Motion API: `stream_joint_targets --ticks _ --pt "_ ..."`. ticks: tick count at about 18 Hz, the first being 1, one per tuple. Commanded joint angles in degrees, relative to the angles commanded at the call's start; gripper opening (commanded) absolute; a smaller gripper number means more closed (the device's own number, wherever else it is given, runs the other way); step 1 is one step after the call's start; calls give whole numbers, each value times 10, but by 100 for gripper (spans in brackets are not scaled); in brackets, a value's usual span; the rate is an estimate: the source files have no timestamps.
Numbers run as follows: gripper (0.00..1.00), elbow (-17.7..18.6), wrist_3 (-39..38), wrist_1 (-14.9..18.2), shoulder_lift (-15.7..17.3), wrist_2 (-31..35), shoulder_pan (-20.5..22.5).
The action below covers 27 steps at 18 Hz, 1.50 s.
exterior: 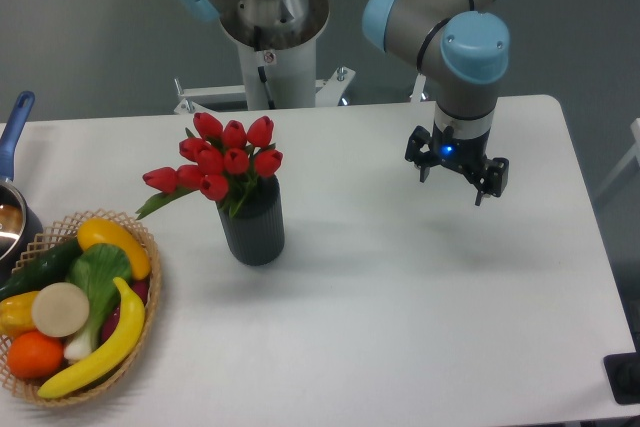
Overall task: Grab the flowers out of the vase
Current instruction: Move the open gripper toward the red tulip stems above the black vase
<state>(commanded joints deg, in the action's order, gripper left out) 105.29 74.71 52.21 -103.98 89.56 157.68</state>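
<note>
Because the flowers (222,161) are not yet lifted, they are seen standing with their stems sunk in the vase (252,221), which is taken here as the landmark. One vase is counted, dark and ribbed, set upright on the white table (420,307). About ten red tulip buds are held in a tight bunch above its mouth, with one stem and a leaf leaning out to the vase's left. The gripper (456,179) is found well to the right of the vase, apart from it and above the table — its two fingers are spread open and nothing is held. One wicker basket (150,287) is placed left of the vase and nearer the viewer, filled with toy fruit and vegetables — probably kept aside as clutter.
</note>
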Motion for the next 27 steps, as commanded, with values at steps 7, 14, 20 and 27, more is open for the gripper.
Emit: stream_joint_targets --ticks 7,14,20,27 --pt "100 5 -1 -1 0 -3 -1" --pt "100 90 -7 -120 31 -86 0" --pt "100 143 -1 -120 97 -314 25" --pt "100 229 -1 -125 183 -431 40"
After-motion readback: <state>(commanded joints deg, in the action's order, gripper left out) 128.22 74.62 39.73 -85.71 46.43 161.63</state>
